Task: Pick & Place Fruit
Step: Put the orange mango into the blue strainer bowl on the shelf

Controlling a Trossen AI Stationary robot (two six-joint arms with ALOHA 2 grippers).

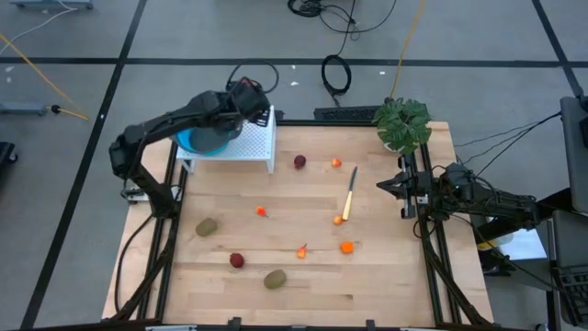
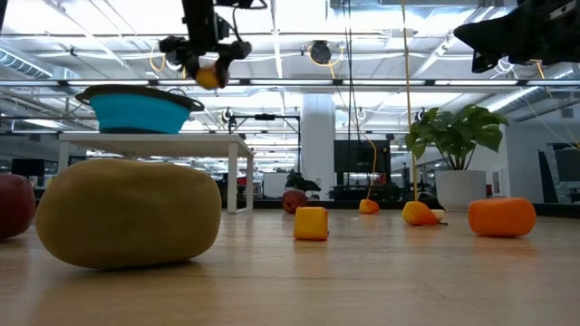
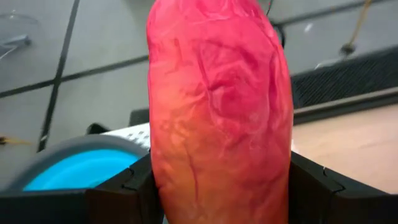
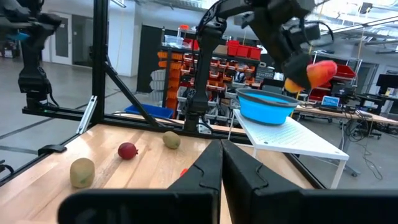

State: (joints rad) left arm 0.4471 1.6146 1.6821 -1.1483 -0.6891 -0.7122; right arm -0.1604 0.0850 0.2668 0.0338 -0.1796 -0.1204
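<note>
The elongated red-orange piece [image 3: 219,106] is being held between the fingers of the left gripper [image 4: 297,57], which is moving through the air above and to the right of the blue bowl [image 4: 266,106] on the white stand [image 1: 246,140] at the far left of the table [image 1: 386,276]. In the right wrist view its long axis is lying roughly level, its red end pointing out from the fingers and away from the arm, not down into the bowl. I am judging this first transfer as still under way, with the move over the bowl and the release left; whether anything already lies in the bowl I cannot tell. Much is remaining: two dark red balls [image 1: 299,162], brown-green ovals [image 1: 207,226] and small orange bits [image 1: 346,246] are lying scattered on the wood around the knife [image 1: 349,201]. The right gripper [image 1: 386,186] is waiting fully closed and empty at the right edge, near the plant [image 1: 404,122].
</note>
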